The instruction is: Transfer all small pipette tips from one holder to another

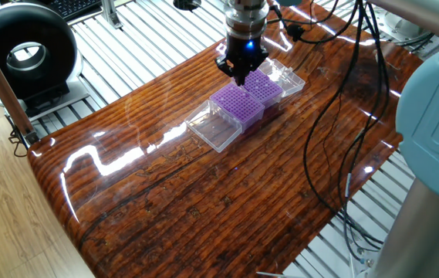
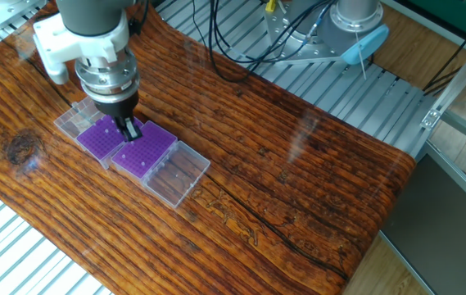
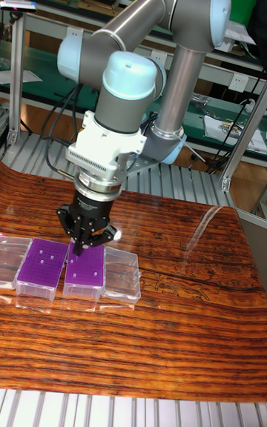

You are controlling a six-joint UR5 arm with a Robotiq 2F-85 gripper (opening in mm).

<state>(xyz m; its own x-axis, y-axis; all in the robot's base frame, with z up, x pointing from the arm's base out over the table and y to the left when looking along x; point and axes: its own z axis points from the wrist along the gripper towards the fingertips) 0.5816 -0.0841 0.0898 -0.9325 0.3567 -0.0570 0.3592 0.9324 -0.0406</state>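
The claw (image 3: 81, 244) hangs tip-down over the two purple grid racks that sit side by side on the wooden bench (image 1: 204, 201), its fingers close together. Whether a tip is pinched between them cannot be told, as any such piece is too small to resolve. In the tall fixed view the claw's tips are above the inner edge of the rack (image 3: 84, 273) directly beneath it, next to the seam with the neighbouring rack (image 3: 41, 265). That neighbouring rack lies just to the claw's side and carries a few pale specks, which are judged to be small pipette tips (image 3: 45, 255) seated in its holes. The rack under the claw shows only two or three such specks. Each rack has a clear lid (image 3: 122, 274) folded open on its outer side, away from the claw.

Step in hand, as judged: the carrying stage of a single transfer, with the claw raised clear of the grids and placed between the two holders. Which rack is the source cannot be settled from these views.

The next move calls for exact centring over one grid hole and a straight vertical descent. A slight sideways error would catch the grid wall.
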